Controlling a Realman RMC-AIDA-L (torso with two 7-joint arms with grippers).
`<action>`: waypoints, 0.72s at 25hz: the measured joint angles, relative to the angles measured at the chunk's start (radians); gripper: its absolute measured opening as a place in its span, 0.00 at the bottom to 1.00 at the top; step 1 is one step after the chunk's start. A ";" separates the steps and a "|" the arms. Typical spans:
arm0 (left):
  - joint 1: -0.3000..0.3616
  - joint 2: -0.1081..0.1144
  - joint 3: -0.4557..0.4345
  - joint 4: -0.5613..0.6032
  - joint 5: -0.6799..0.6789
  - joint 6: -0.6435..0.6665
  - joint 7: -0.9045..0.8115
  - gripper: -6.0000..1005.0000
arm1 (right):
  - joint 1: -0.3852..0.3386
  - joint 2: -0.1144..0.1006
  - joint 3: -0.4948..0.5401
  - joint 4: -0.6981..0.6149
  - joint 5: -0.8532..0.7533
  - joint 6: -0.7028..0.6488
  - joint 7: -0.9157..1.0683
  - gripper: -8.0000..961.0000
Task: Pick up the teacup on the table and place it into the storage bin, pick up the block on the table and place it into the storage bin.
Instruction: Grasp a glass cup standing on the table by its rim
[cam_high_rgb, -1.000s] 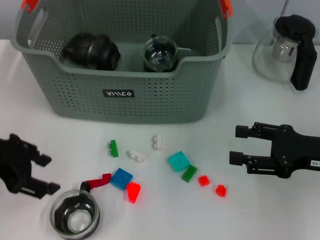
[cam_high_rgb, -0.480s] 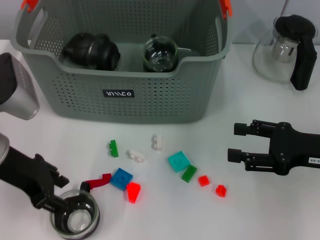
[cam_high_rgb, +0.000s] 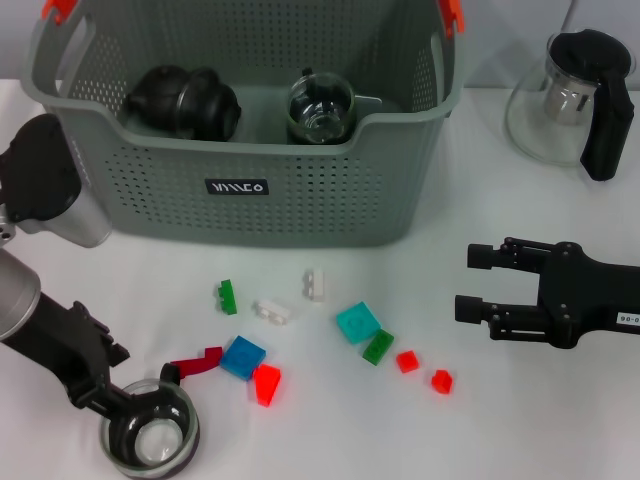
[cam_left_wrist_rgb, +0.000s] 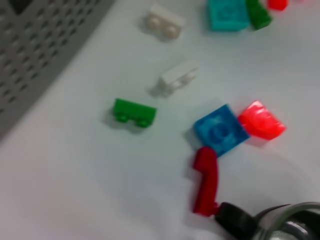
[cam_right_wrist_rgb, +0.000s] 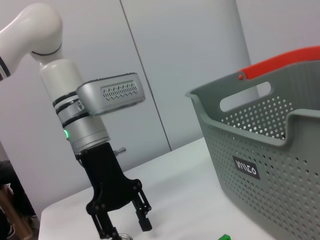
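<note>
While the arms sit low over the white worktop (cam_high_rgb: 560, 420), this is how things lie:

Left hand (cam_high_rgb: 118, 398): lower left of the head view, fingers apart, straddling the rim of the teacup; one finger looks to dip inside the rim, though I can't be sure it touches.

Teacup (cam_high_rgb: 152, 437): glass with a dark band and handle, upright on the worktop at the bottom left, not lifted.

Right hand (cam_high_rgb: 476, 284): right side of the head view, lying level over the worktop, fingers apart and holding nothing, pointing toward the blocks.

Blocks: scattered in the lower middle, below the bin. Blue block (cam_high_rgb: 243, 357) touches the red translucent block (cam_high_rgb: 266, 384); a dark red piece (cam_high_rgb: 196, 363) lies beside the cup's handle. Teal block (cam_high_rgb: 357, 322), green block (cam_high_rgb: 226, 296) and two white blocks (cam_high_rgb: 270, 311) lie nearby.

Storage bin (cam_high_rgb: 260, 200): grey, perforated, upper middle of the frame; inside sit a black teapot (cam_high_rgb: 182, 101) and a glass cup (cam_high_rgb: 321, 106).

Glass pitcher (cam_high_rgb: 570, 95): upper right, well apart.
</note>
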 joint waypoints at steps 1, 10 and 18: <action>0.000 0.000 0.009 -0.002 0.009 -0.013 -0.007 0.62 | 0.000 0.000 0.000 0.000 0.000 0.000 0.000 0.86; -0.010 0.000 0.014 0.004 0.053 -0.091 -0.046 0.59 | 0.000 0.000 0.001 0.000 0.000 0.000 0.000 0.86; -0.012 0.000 0.022 0.005 0.052 -0.073 -0.048 0.57 | -0.002 0.000 -0.001 0.000 0.000 0.000 -0.003 0.86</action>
